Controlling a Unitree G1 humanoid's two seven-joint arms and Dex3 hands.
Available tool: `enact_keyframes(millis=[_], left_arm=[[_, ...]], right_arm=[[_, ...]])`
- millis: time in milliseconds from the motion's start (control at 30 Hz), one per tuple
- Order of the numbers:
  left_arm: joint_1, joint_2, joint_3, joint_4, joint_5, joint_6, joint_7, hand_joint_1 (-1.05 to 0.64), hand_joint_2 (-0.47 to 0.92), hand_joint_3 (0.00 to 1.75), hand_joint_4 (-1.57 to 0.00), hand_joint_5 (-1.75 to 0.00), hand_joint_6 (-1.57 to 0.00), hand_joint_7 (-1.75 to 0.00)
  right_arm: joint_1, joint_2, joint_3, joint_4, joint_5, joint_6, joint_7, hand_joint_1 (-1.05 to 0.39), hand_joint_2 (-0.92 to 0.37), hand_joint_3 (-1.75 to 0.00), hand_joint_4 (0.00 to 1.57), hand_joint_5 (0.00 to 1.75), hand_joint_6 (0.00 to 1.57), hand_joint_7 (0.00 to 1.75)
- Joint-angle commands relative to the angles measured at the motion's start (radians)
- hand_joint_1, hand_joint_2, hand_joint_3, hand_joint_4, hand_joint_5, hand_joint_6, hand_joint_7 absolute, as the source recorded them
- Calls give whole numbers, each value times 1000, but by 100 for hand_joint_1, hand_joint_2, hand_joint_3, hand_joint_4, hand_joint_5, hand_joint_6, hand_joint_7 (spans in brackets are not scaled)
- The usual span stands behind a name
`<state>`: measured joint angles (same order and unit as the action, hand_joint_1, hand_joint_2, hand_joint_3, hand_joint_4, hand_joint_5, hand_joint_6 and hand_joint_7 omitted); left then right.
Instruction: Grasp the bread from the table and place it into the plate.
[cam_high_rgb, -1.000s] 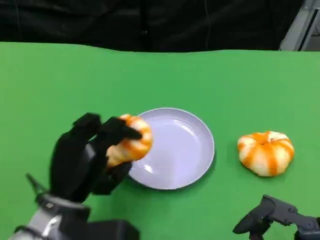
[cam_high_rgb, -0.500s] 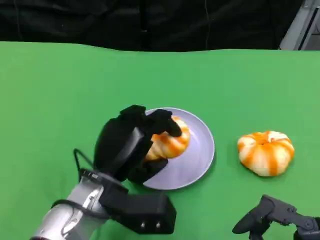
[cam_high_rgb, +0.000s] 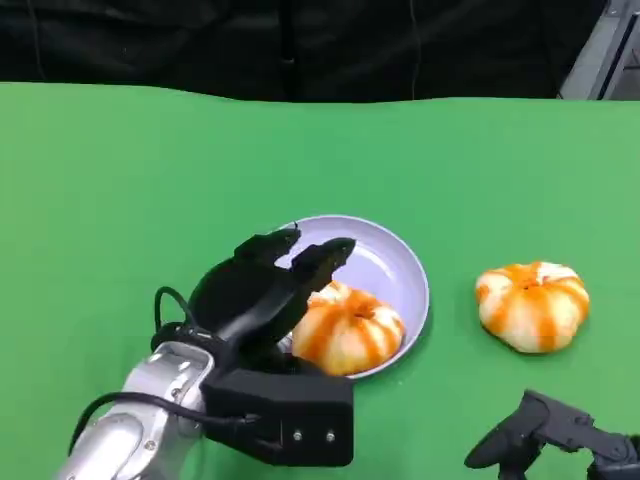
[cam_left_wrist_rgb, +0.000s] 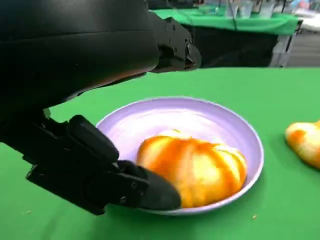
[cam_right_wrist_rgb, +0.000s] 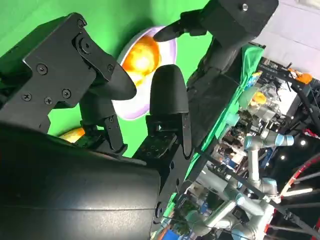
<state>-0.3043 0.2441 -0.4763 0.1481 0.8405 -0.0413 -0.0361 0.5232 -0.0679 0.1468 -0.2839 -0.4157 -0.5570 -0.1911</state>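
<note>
An orange-and-white striped bread (cam_high_rgb: 347, 328) lies in the near part of the lilac plate (cam_high_rgb: 395, 265). My left hand (cam_high_rgb: 265, 290) hovers over its left side with fingers spread and nothing held. In the left wrist view the bread (cam_left_wrist_rgb: 192, 167) rests on the plate (cam_left_wrist_rgb: 175, 117), with one fingertip (cam_left_wrist_rgb: 155, 192) just beside it and the others raised above. A second striped bread (cam_high_rgb: 532, 305) sits on the green table to the right of the plate. My right hand (cam_high_rgb: 545, 430) stays low at the near right edge, fingers apart and holding nothing.
The green table (cam_high_rgb: 120, 170) stretches wide to the left and behind the plate. A dark curtain (cam_high_rgb: 300, 40) runs along the far edge. In the right wrist view, other tables and a robot arm (cam_right_wrist_rgb: 250, 150) stand beyond.
My left hand carried the bread rightward over the plate, lowered it and let go. The bread now lies in the plate and the fingers have spread. The right hand has not moved.
</note>
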Motion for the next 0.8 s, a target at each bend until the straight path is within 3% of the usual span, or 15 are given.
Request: enact_keyframes(millis=[33, 167, 300, 500, 567, 600, 633, 667, 700, 767, 800], left_arm=[[66, 79, 33, -109, -32, 1, -73, -79, 92, 40, -2, -1, -9, -2], [131, 119, 88, -176, -114, -66, -62, -76, 92, 43, -7, -4, -13, -3], [251, 132, 199, -234, -282, -194, -10, -63, 92, 39, -26, -16, -27, -9], [387, 97, 316, -189, -491, -448, 75, -39, 92, 29, -58, -37, -55, -18], [403, 87, 337, -135, -546, -551, 85, -16, 92, 23, -66, -59, -75, -22], [423, 81, 354, -103, -578, -605, 92, -13, 92, 22, -66, -63, -77, -22], [445, 72, 368, -84, -614, -637, 89, -6, 87, 33, -71, -79, -88, -29], [466, 62, 379, -72, -652, -659, 82, 1, 71, 66, -74, -100, -97, -40], [479, 54, 386, -64, -677, -675, 74, 3, 62, 85, -75, -110, -99, -48], [521, 41, 394, -76, -727, -691, 54, 6, 54, 104, -79, -123, -100, -64], [541, 36, 399, -85, -740, -699, 48, 8, 48, 119, -85, -134, -99, -85]], right_arm=[[15, -8, 11, -2, -13, -22, -2, -2, -28, -147, 78, 156, 82, 125], [14, -11, 12, 2, -13, -28, -5, -2, -28, -146, 78, 156, 83, 125], [20, -14, 15, -10, -1, -19, 4, -3, -29, -147, 78, 156, 82, 126], [16, -25, 6, -8, 4, -24, 9, -3, -30, -146, 77, 155, 81, 126], [15, -28, 4, -7, 5, -27, 11, -2, -30, -145, 77, 155, 81, 126], [16, -29, 3, -8, 8, -25, 13, -2, -30, -145, 77, 155, 81, 126], [18, -29, 2, -10, 12, -24, 15, -2, -30, -145, 77, 155, 81, 126], [19, -31, 2, -10, 16, -25, 17, -2, -30, -145, 77, 155, 81, 125], [20, -32, 1, -11, 19, -25, 18, -2, -30, -145, 77, 155, 81, 125], [24, -34, -1, -14, 21, -27, 21, -1, -30, -145, 76, 155, 81, 125], [26, -35, -1, -17, 21, -26, 23, -2, -30, -144, 76, 155, 81, 125]])
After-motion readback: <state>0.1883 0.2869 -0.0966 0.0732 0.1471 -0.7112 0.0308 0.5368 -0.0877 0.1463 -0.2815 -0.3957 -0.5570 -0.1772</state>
